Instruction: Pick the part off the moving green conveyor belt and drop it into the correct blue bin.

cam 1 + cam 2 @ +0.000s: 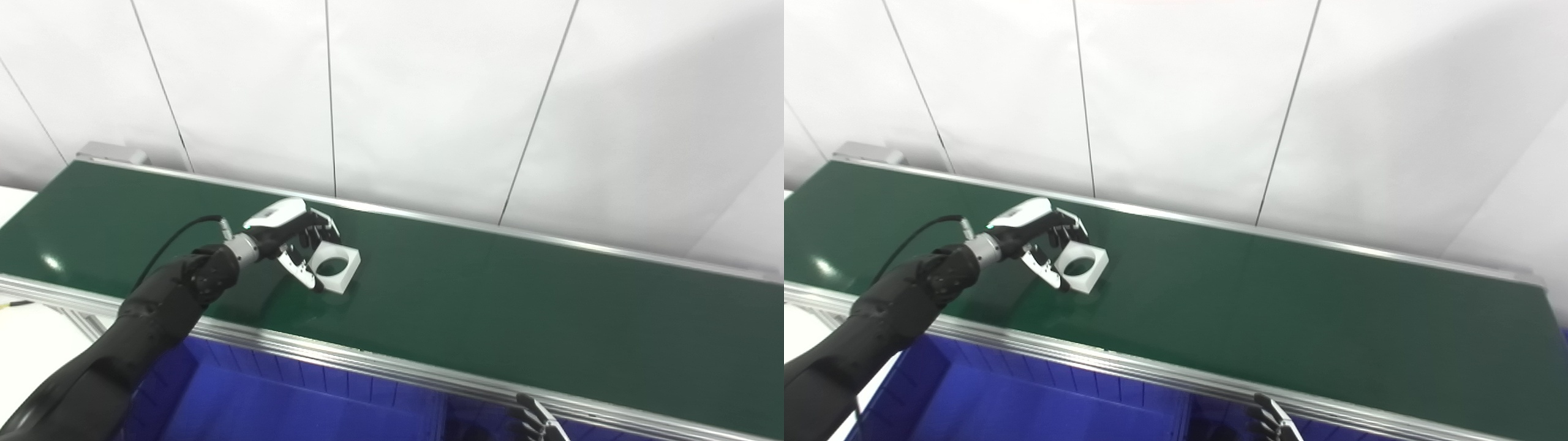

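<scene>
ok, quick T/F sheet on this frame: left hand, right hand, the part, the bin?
1. The left hand is at the white square part on the green belt. True.
2. The part is a solid block. False: it has a round hole through the middle.
3. The right hand is over the belt. False: it sits low at the bottom edge, below the belt's near rail.
4. A blue bin lies below the belt's near rail. True.
5. The part is already in the bin. False: it is on the belt.
</scene>
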Tool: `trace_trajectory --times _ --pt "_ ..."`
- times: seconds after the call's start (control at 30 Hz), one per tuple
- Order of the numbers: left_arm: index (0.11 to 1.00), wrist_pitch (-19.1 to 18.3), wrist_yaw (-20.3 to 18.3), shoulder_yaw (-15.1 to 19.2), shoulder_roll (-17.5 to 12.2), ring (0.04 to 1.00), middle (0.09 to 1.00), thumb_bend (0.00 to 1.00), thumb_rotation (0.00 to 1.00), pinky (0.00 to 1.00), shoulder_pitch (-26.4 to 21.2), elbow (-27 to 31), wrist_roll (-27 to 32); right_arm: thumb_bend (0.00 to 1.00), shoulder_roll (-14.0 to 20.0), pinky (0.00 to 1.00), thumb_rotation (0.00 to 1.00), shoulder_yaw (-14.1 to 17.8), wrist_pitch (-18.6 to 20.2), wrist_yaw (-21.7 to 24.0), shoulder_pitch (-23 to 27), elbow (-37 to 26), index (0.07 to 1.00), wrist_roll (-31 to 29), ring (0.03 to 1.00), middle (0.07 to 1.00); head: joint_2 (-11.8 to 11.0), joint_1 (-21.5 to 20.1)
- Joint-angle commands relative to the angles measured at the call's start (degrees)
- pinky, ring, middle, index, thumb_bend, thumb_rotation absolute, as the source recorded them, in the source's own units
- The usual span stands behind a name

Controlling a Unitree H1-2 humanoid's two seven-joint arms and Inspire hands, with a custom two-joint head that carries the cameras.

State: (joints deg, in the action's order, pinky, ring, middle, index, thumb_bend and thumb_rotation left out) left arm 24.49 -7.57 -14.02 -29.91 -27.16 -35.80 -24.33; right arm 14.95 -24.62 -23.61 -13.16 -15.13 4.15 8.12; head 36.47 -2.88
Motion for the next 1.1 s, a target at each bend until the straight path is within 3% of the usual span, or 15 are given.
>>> trace_trajectory --times 0.0,0.1,0.2,0.37,0.53,0.8,1.07 --pt "0.519 2.41 2.8 2.29 -3.8 0.523 0.474 0.51 0.0 0.47 -0.58 5.68 4.22 0.84 -0.45 0.69 0.31 -0.04 -3.31 -0.18 0.04 -2.19 0.874 0.68 0.752 0.801 -0.05 0.06" --pt "0.524 2.43 3.95 2.77 -5.32 0.515 0.471 0.51 0.0 0.46 1.6 10.3 9.86 0.84 -1.22 0.7 0.33 0.05 -3.31 -0.31 -0.21 -2.54 0.876 1.39 0.759 0.803 1.87 -3.59" --pt "0.521 2.43 4.69 3.37 -5.9 0.522 0.474 0.51 0.0 0.47 3.59 13.21 13.03 0.84 -1.96 0.71 0.34 0.03 -3.31 -1.09 -0.18 -2.53 0.875 2.4 0.76 0.802 2.57 -4.56" --pt "0.512 2.44 4.52 5.42 -4.67 0.526 0.483 0.51 0.0 0.47 8.52 18.03 18.53 0.84 -3.13 0.71 0.37 0.43 -3.3 -1.33 -0.04 -2.72 0.881 3.32 0.762 0.806 5.71 -7.4" --pt "0.522 2.44 4.2 6.01 -2.88 0.496 0.472 0.51 0.0 0.44 13.26 21.54 20.28 0.84 -4.34 0.7 0.38 1.42 -3.28 -0.32 -0.02 -3.26 0.883 3.06 0.758 0.802 7.14 -9.28" --pt "0.533 2.44 4.47 3.65 0.19 0.502 0.466 0.51 0.0 0.45 21.47 25.66 20.36 0.84 -6.01 0.7 0.37 3.16 -3.25 0.84 -0.25 -4.83 0.876 4.01 0.755 0.798 11.01 -13.05" --pt "0.529 2.44 7.44 -2.67 1.63 0.483 0.467 0.51 0.0 0.41 28.07 29.96 16.59 0.84 -7.43 0.69 0.38 5.41 -3.17 2.75 -0.95 -6.32 0.868 4.37 0.747 0.791 12.44 -12.35"
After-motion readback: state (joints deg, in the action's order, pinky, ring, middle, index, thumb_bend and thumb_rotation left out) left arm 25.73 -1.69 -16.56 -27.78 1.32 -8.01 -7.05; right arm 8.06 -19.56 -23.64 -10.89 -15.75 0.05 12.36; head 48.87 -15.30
